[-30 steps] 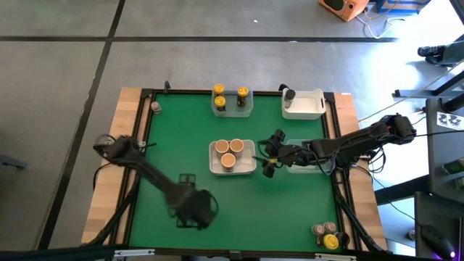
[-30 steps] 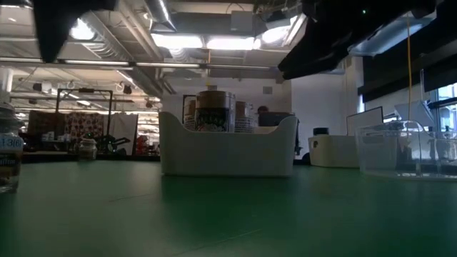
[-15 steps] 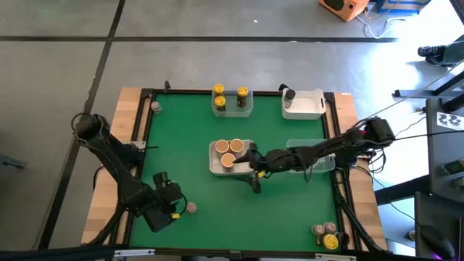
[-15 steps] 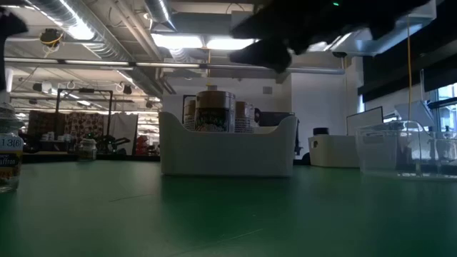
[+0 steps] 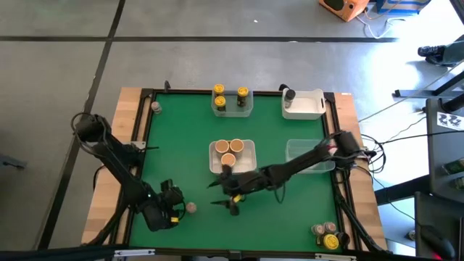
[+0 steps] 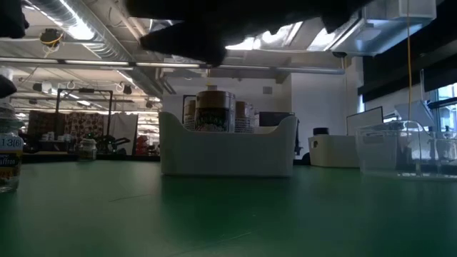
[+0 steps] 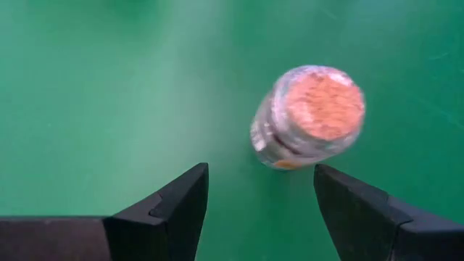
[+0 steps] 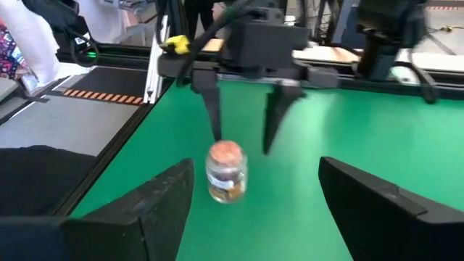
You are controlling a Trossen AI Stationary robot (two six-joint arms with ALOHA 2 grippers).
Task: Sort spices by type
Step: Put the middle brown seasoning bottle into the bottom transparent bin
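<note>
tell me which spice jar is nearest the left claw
The lone tan-capped jar standing on the bare green mat near the table's front left, right in front of the open left claw. The other jars sit in tubs or at the table's corners.

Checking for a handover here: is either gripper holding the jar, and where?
Nothing is held. The jar stands free between the open left gripper and open right gripper.

I see the table (image 5: pixel 203 130) from overhead and level; both wrist cameras share one jar (image 7: pixel 308 116), the left closest.
</note>
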